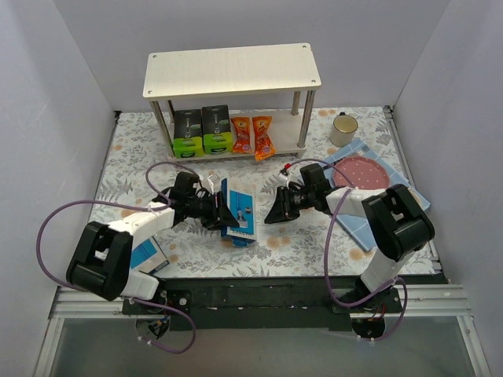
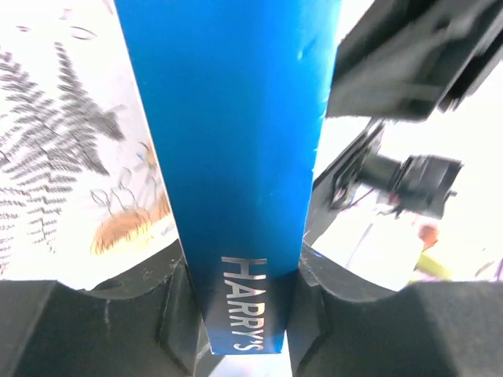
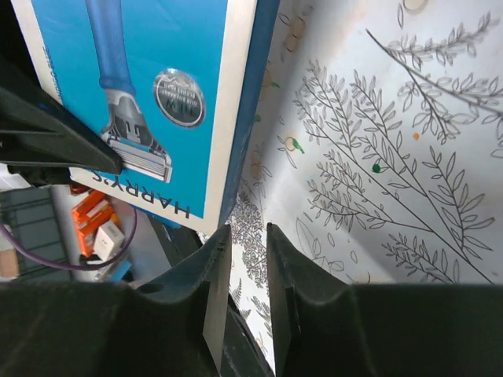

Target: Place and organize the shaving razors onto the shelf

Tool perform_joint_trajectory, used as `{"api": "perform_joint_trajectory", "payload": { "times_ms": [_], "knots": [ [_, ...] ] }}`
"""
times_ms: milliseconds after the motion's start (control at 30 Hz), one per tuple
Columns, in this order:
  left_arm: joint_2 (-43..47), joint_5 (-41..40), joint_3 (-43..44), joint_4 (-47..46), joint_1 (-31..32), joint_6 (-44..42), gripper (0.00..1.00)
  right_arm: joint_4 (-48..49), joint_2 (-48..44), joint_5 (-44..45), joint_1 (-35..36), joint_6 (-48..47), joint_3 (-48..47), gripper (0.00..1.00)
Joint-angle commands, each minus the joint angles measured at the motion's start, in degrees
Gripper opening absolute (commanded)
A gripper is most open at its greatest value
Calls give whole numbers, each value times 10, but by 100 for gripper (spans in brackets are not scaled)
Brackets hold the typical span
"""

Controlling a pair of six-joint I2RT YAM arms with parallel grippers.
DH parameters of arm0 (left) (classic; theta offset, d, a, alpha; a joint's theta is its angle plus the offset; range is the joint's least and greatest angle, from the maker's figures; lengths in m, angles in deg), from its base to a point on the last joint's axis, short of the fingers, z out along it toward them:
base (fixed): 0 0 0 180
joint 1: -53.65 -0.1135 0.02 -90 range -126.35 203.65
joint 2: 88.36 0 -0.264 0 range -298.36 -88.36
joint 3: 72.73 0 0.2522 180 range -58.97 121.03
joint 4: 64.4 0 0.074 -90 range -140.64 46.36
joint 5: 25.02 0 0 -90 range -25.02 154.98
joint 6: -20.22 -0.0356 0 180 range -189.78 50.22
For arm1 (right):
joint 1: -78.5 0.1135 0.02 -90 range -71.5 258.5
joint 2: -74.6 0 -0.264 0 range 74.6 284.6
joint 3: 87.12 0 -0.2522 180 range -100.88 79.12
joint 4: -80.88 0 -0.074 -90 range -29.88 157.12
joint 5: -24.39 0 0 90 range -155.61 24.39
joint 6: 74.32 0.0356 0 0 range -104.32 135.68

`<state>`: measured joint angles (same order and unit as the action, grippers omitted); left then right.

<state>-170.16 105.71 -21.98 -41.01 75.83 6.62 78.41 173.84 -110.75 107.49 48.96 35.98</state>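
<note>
Clamped on a blue Harry's razor box (image 2: 236, 157) inside the left gripper (image 2: 240, 314), box stood on edge and filling the jaws. Narrow slit only on the right gripper (image 3: 247, 236), nothing between its fingers, just right of the held box. Well beyond both sets of jaws: shelf (image 1: 232, 71), lower tier carrying two black-and-green boxes (image 1: 203, 130) and two orange packets (image 1: 252, 135). Behind the left jaws, half hidden under that arm: second blue-and-white box (image 1: 146, 253) on the floral cloth (image 1: 134, 157).
</note>
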Motion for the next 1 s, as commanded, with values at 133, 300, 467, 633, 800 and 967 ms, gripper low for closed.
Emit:
{"api": "perform_joint_trajectory", "payload": {
  "times_ms": [133,300,467,633,800,967],
  "knots": [
    [110,100,122,170,-29,-253,34,-182,-95,46,-51,-176,-69,33],
    [118,117,271,269,-33,-376,35,-256,-120,73,-80,-264,-78,33],
    [111,9,424,304,-37,-435,38,-256,-147,102,-90,-297,-56,33],
    [55,-5,565,341,-66,-510,41,-245,-173,108,-90,-309,-31,33],
    [-45,91,699,347,-158,-474,38,-239,-179,104,-90,-319,-23,33],
    [-146,252,829,371,-268,-381,31,-232,-194,103,-94,-321,-7,33]
  ]
}}
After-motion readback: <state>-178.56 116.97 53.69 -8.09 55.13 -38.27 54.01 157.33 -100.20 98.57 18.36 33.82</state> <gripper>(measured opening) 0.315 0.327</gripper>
